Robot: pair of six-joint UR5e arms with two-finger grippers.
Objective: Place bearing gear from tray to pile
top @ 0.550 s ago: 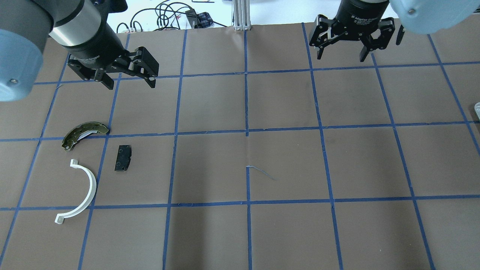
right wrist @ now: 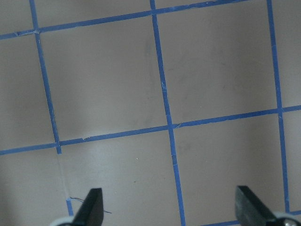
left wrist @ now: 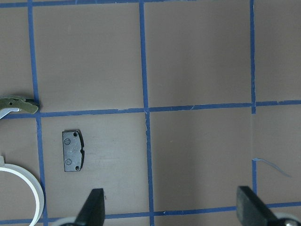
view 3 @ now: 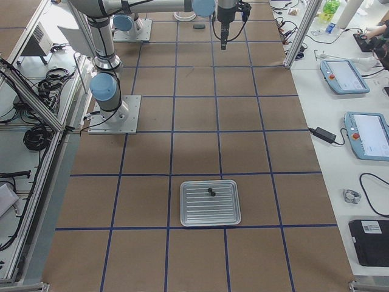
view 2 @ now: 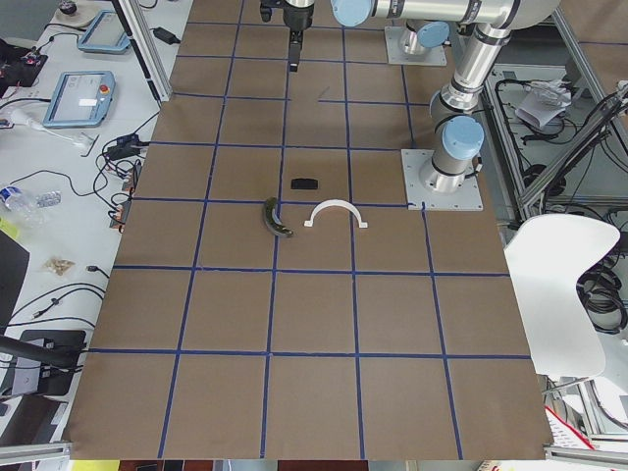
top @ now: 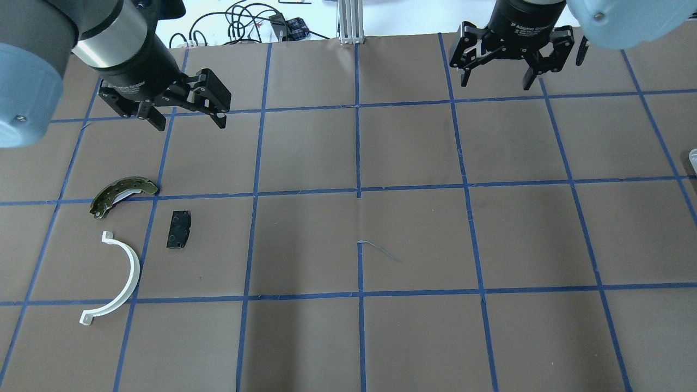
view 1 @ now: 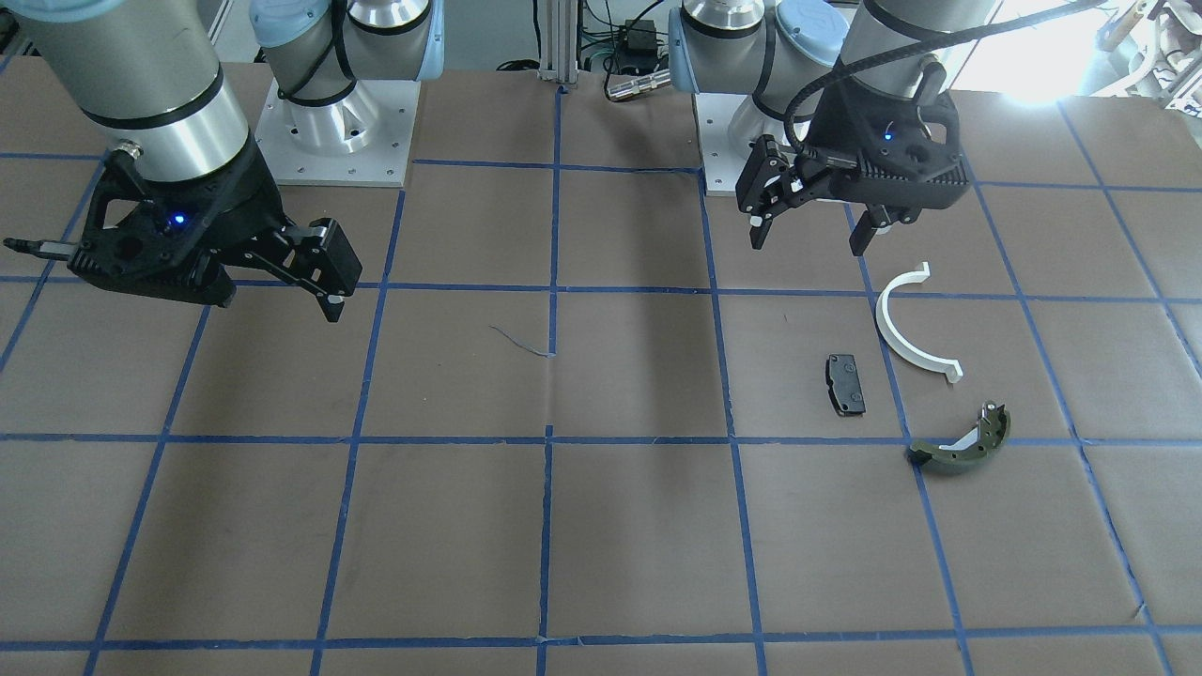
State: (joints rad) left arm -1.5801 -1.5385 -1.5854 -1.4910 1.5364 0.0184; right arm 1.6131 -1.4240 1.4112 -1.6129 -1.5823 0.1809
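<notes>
The tray (view 3: 209,216), a ribbed metal one, shows whole only in the exterior right view, with two small dark parts, the bearing gear (view 3: 211,192), lying in it. The pile lies on the robot's left: an olive brake shoe (top: 122,195), a black pad (top: 179,229) and a white half-ring clip (top: 120,283). My left gripper (top: 190,124) hangs open and empty beyond the pile, apart from it. The pad (left wrist: 73,150) sits ahead of its fingers in its wrist view. My right gripper (top: 495,84) is open and empty over bare table at the far right.
Brown table cover with a blue tape grid (top: 358,193). A pale sliver of the tray sits at the right edge (top: 692,159). Cables and a metal post (top: 348,22) lie beyond the far edge. Tablets and cables rest on side benches (view 3: 346,76).
</notes>
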